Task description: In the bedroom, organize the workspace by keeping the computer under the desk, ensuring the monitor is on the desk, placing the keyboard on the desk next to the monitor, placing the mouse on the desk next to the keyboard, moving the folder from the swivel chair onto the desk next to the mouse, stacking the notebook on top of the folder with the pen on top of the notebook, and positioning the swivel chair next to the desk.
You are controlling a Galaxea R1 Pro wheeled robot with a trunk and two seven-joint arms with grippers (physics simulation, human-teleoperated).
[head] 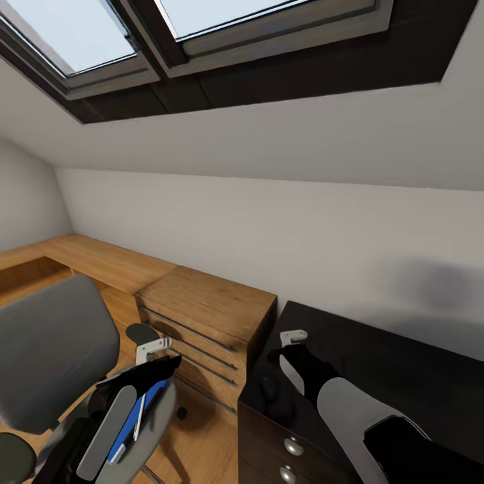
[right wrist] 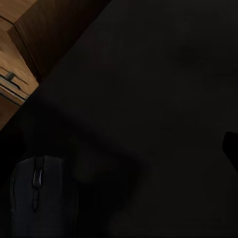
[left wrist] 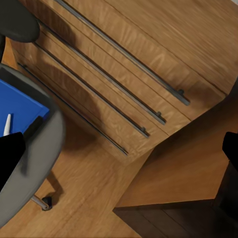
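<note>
The grey swivel chair [head: 54, 349] stands at the lower left, and the blue folder [head: 153, 395] lies on its seat [left wrist: 44, 148]. A white pen [head: 139, 418] rests on the folder [left wrist: 20, 106]. My left gripper [head: 153, 349] hovers open above the seat's front edge, its fingers [left wrist: 10, 153] wide apart. The black mouse [right wrist: 42, 198] lies on the dark cabinet top [head: 376, 356]. Just above that top, beside the mouse [head: 269, 390], my right gripper [head: 294, 336] is open with nothing in it. The desk, monitor, keyboard, computer and notebook are out of view.
A wooden drawer chest [head: 208, 316] with long bar handles stands between the chair and the dark cabinet with round knobs [head: 293, 446]. A low wooden ledge [head: 81, 259] runs along the wall. A sloped ceiling with skylights [head: 202, 27] is overhead. Wooden floor [left wrist: 94, 198] shows between the furniture.
</note>
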